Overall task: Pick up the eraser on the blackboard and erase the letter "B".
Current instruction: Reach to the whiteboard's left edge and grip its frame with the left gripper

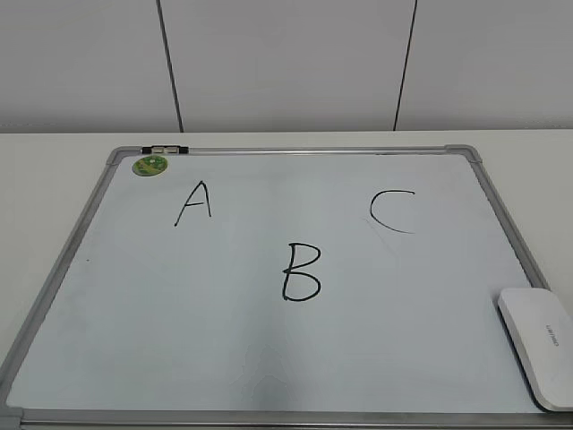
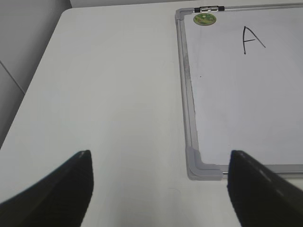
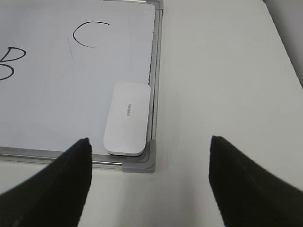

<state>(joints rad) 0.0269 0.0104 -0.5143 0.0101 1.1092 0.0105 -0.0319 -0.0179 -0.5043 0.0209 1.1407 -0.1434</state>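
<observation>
The blackboard (image 1: pixel 269 349) is a white board in a silver frame, lying flat on the table. The black letter "B" (image 1: pixel 301 272) is at its middle; part of it shows in the right wrist view (image 3: pixel 9 64). The white eraser (image 1: pixel 540 340) lies on the board's near right corner, also seen in the right wrist view (image 3: pixel 128 118). My right gripper (image 3: pixel 149 165) is open and empty, hovering just off that corner, near the eraser. My left gripper (image 2: pixel 158 182) is open and empty over the table by the board's near left corner (image 2: pixel 201 168). Neither gripper shows in the exterior view.
Letters "A" (image 1: pixel 194 203) and "C" (image 1: pixel 392 210) are on the board. A round green magnet (image 1: pixel 150 165) sits at its far left corner, beside a small clip (image 1: pixel 165 150) on the frame. The white table (image 2: pixel 109 94) surrounds the board.
</observation>
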